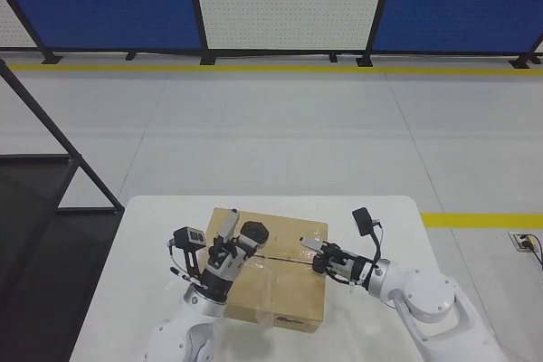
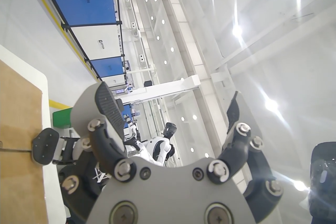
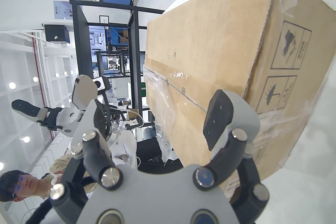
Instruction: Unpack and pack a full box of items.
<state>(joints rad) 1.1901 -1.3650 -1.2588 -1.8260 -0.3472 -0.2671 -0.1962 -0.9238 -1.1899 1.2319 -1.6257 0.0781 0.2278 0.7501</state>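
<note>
A closed cardboard box [image 1: 276,271], its top seam sealed with clear tape, lies in the middle of the white table [image 1: 380,217]. My left gripper [image 1: 232,232] hovers open over the box's left end; in the left wrist view it [image 2: 170,101] points upward, with the box [image 2: 18,109] beside it. My right gripper [image 1: 315,252] is open at the right end of the seam. In the right wrist view it [image 3: 157,101] is above the box's top, one finger just over the top face near its edge. Both grippers hold nothing.
A black metal rack [image 1: 36,181] stands beside the table's left side. Blue and white partition panels [image 1: 109,23] line the back of the room. A yellow line [image 1: 489,220] marks the floor to the right.
</note>
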